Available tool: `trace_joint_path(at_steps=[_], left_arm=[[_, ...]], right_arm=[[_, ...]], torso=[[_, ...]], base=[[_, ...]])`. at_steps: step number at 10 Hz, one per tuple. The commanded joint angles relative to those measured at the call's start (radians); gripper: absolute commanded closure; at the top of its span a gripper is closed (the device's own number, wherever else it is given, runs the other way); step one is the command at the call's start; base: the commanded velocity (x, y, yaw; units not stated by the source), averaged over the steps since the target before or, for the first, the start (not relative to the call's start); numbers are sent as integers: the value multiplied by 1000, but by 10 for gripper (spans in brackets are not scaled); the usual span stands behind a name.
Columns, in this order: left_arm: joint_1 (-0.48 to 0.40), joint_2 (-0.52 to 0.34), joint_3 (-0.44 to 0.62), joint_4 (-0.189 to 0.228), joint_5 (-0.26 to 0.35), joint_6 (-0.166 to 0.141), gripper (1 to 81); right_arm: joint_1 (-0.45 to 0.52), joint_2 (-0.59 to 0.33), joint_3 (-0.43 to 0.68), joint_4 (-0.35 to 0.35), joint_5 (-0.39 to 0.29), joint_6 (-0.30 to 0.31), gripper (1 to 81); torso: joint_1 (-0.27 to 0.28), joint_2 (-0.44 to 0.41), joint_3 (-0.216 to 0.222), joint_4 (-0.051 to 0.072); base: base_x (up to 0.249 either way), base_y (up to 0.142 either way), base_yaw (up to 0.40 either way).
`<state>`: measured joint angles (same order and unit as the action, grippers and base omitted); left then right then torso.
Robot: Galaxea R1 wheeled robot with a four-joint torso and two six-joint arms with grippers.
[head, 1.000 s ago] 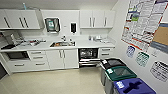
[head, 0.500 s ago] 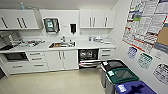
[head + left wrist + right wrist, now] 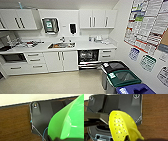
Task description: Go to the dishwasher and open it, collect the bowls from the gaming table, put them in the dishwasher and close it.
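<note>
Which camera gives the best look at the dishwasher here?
The head view: the dishwasher stands open under the counter, right of the sink, its dark racks visible. The wrist views instead show a green bowl and a yellow perforated bowl.

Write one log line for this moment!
place: kitchen | dishwasher: open, ahead | left wrist view: green bowl close | right wrist view: yellow holed bowl close

Evenly bright, soft throughout; bowed at head-view edges; white glare on green bowl [image 3: 70,122] and floor [image 3: 62,83].
</note>
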<state>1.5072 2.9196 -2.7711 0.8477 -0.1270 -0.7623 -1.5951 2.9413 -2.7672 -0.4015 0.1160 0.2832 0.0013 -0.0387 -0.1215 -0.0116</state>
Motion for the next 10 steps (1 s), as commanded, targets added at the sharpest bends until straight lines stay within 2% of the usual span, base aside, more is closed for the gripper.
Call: trace_joint_path(at_steps=[1,3,10], left_arm=[[-38,-17,-7,-7,40,0,811],[-38,-17,-7,-7,40,0,811],[-40,-19,-7,-7,41,0,811]], right_arm=[[30,-14,-8,-7,-47,-6,811],[31,-12,-8,-7,-48,-6,811],[33,-12,-8,-7,-48,-9,811]], torso=[[0,0,0,0],[0,0,0,0],[0,0,0,0]], base=[[111,61,0],[109,61,0],[93,0,0]])
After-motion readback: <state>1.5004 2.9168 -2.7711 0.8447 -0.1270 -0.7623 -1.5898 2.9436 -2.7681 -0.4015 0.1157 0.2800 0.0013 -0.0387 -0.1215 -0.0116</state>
